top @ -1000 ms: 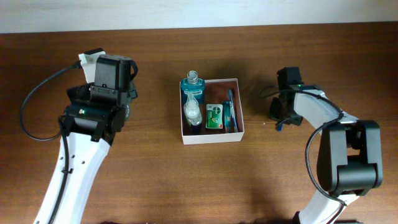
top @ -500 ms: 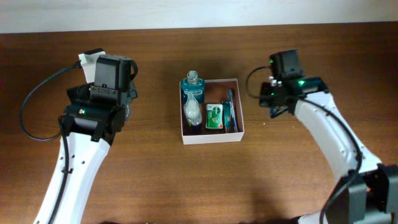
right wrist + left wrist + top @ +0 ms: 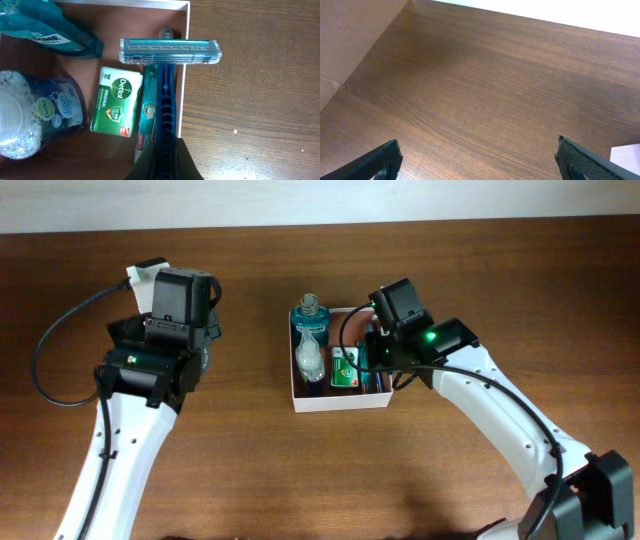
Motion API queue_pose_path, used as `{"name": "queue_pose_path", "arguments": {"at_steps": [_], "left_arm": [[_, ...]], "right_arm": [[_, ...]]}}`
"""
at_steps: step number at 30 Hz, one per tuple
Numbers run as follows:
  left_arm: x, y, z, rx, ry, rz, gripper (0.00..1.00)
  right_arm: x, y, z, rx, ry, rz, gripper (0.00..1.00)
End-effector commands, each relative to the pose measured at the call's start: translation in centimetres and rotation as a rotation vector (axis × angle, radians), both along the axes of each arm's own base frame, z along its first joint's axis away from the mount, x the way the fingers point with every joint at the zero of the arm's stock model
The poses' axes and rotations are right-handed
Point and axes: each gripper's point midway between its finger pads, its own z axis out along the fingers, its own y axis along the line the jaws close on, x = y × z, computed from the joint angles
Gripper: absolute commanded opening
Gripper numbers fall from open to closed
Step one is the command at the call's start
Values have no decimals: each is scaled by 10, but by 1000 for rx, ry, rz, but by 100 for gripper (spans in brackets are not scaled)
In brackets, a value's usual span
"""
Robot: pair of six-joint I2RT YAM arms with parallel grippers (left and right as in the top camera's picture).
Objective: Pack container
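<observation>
**Inspector:** Right hand, state?

**Arm:** My right gripper is clamped on the dark blue plastic handle of a disposable razor with a teal blade head. The razor points away from my wrist.

**Inspector:** Location of the container?

**Arm:** The square shallow cardboard box, white walls and pinkish-brown floor, sits mid-table on the brown wooden table, between my arms. I hold the razor over its right side. Inside are a teal plastic bottle, a green Dettol soap carton and a teal tube along the right wall.

**Inspector:** Left hand?

**Arm:** My left gripper is spread wide and empty, over bare wood well away from the box.

**Inspector:** Step in hand?

**Arm:** Placing, in my judgement. The blade head overhangs the right wall, so the next move calls for a small shift inward, then lowering, then release.
</observation>
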Motion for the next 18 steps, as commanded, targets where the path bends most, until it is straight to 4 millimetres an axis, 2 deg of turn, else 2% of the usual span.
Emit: {"name": "queue_pose_path", "arguments": {"at_steps": [1,2,4,6,8,12,14,17,18], "left_arm": [[0,4,0,16,3,10,99],[0,4,0,16,3,10,99],[0,4,0,16,3,10,99],[0,4,0,16,3,10,99],[0,4,0,16,4,10,99],[0,4,0,16,4,10,99],[0,4,0,16,3,10,99],[0,4,0,16,3,10,99],[0,4,0,16,3,10,99]], "right_arm": [[4,5,-2,3,1,6,21],[4,6,-3,5,4,7,32],[5,6,-4,5,5,7,47],[5,6,-7,2,10,7,58],[5,6,-7,1,12,7,66],[5,6,-6,2,10,7,69],[2,6,1,13,3,10,69],[-6,4,22,40,-31,16,68],[-10,3,38,55,-63,17,68]]}}
